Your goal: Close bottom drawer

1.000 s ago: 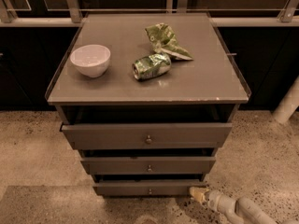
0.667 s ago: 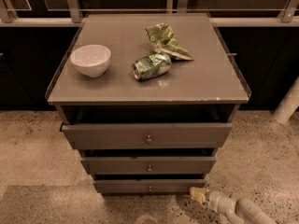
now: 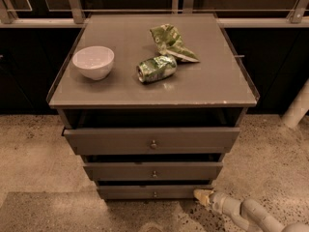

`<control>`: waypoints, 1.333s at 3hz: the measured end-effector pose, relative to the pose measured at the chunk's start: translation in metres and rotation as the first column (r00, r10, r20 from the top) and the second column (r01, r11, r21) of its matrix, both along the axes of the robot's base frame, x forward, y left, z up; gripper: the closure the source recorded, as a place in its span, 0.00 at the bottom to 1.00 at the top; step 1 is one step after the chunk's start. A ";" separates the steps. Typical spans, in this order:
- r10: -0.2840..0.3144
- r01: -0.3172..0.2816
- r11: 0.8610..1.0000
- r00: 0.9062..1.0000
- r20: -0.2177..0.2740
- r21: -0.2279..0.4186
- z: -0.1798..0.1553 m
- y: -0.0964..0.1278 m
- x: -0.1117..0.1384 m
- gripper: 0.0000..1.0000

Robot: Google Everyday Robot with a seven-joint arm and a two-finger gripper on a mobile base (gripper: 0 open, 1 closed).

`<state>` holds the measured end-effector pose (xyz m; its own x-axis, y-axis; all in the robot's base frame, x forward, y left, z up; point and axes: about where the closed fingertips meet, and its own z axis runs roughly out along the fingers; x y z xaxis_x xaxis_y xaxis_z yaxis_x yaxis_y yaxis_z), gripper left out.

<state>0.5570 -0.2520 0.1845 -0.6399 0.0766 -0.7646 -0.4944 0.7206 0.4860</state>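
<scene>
The bottom drawer [image 3: 154, 192] is the lowest and thinnest grey-brown front of the cabinet, with a small round knob [image 3: 154, 194]. It stands out a little, with a dark gap above it. The gripper [image 3: 203, 196] is low at the lower right, its pale tip at the drawer front's right end, close to or touching it. The white arm [image 3: 251, 214] runs off to the lower right corner.
The middle drawer [image 3: 154, 171] and top drawer [image 3: 152, 140] also stand out. On the cabinet top [image 3: 116, 88] sit a white bowl [image 3: 93, 62], a crushed green can [image 3: 157, 68] and a green chip bag [image 3: 170, 42]. A speckled floor [image 3: 38, 149] surrounds the cabinet. A white post [image 3: 298, 108] stands at the right.
</scene>
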 end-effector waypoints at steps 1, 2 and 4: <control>-0.039 0.046 0.997 0.994 -0.106 0.064 -0.012 -0.006 -0.044 1.00; -0.050 0.071 0.993 0.975 -0.217 0.093 0.000 -0.024 -0.101 1.00; -0.035 0.060 0.993 0.973 -0.230 0.102 0.003 -0.016 -0.107 0.57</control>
<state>0.4504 -0.2680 0.1870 -0.7894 0.1849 -0.5853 -0.3287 0.6781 0.6574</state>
